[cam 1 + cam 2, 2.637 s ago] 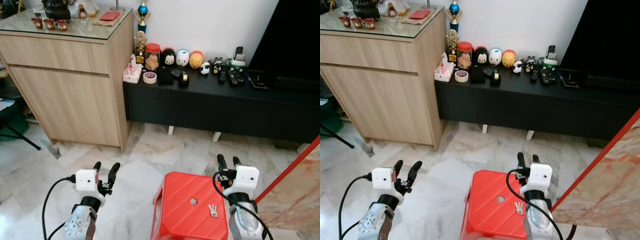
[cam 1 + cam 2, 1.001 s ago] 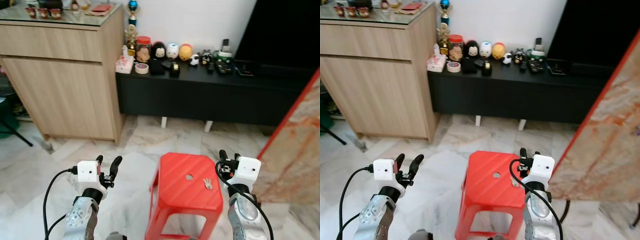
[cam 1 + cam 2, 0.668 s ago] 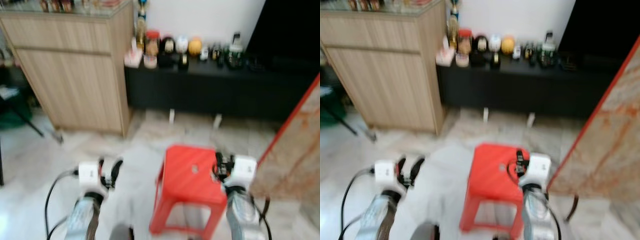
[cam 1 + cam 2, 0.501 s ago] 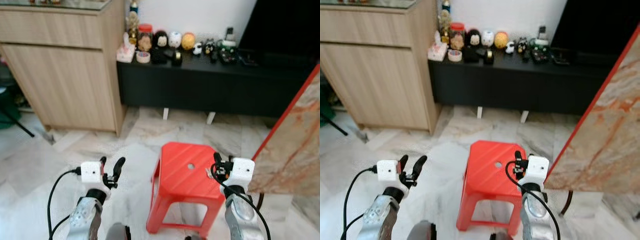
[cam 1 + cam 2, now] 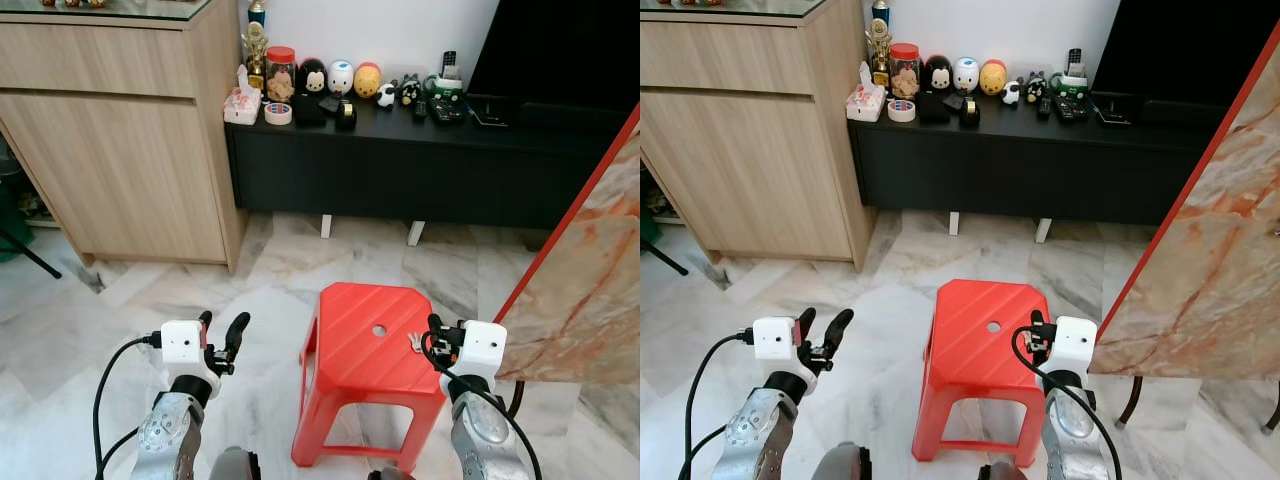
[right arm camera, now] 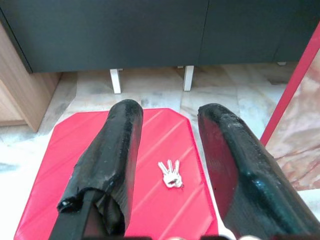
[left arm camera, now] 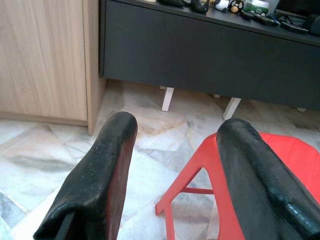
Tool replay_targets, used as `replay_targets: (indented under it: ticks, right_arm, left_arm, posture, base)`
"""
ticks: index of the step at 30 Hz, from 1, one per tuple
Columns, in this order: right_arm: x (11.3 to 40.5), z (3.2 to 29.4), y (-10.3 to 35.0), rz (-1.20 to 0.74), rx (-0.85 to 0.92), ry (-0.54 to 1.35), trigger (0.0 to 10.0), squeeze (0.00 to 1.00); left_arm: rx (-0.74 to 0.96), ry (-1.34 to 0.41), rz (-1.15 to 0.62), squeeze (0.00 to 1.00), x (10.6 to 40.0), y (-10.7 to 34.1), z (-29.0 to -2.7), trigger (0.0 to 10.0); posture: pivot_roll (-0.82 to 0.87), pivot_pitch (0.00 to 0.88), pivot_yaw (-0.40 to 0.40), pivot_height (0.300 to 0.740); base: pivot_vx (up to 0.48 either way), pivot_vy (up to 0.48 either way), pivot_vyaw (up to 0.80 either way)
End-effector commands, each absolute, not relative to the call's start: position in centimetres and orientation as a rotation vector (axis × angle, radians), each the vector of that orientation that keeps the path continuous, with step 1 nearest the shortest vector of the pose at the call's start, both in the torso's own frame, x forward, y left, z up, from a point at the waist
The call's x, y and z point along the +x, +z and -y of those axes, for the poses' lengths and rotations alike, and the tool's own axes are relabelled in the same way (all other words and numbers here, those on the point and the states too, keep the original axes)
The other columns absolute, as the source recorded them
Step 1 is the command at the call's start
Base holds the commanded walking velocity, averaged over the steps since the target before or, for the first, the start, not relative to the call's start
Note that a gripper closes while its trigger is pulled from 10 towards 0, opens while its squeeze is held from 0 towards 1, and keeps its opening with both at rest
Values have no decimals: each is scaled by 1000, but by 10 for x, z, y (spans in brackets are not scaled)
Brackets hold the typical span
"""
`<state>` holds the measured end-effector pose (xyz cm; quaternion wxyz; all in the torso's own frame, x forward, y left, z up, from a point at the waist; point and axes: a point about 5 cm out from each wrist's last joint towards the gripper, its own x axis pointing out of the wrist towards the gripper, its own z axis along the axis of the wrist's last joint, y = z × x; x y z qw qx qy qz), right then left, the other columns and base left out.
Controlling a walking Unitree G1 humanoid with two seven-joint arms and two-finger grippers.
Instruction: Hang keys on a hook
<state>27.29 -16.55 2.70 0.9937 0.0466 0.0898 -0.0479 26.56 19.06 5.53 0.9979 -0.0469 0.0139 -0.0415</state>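
Note:
A small bunch of silver keys [image 5: 414,342] lies on the right part of a red plastic stool's [image 5: 362,352] top, near its round hole. In the right wrist view the keys [image 6: 170,174] lie loose on the stool [image 6: 75,155], ahead of and between the fingers. My right gripper [image 5: 446,327] hovers open at the stool's right edge, just right of the keys and apart from them. My left gripper [image 5: 222,322] is open and holds nothing, over the marble floor to the left of the stool [image 7: 285,160].
A black low console [image 5: 420,170] with figurines, a jar, tape and remotes runs along the back wall. A wooden cabinet [image 5: 120,150] stands at the left. A marble slab with a red edge [image 5: 590,270] leans close on the right. A dark TV [image 5: 570,50] sits behind.
The camera has drawn back and settled after a blurred moment, so the whole stool now shows farther ahead. Both grippers stay open and the keys still lie on the stool.

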Motion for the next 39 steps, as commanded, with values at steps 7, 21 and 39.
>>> replay_targets:
  ticks: [7, 21, 39]
  right_arm:
    - [271, 167, 24, -199, 96, -104, 10000, 0]
    - [271, 164, 22, -213, 56, -60, 10000, 0]
    - [271, 165, 21, -212, 66, -75, 10000, 0]
  left_arm:
    - [-85, -91, -29, 0, 268, 57, -190, 10000]
    - [-76, -90, -35, 0, 269, 57, -191, 10000]
    - [-66, -85, -26, 0, 270, 59, -195, 10000]
  posture:
    - [43, 17, -87, 627]
    - [43, 18, -87, 627]
    - [40, 13, -85, 627]
  base:
    - [0, 0, 0]
    - [93, 0, 0]
    - [310, 0, 200]
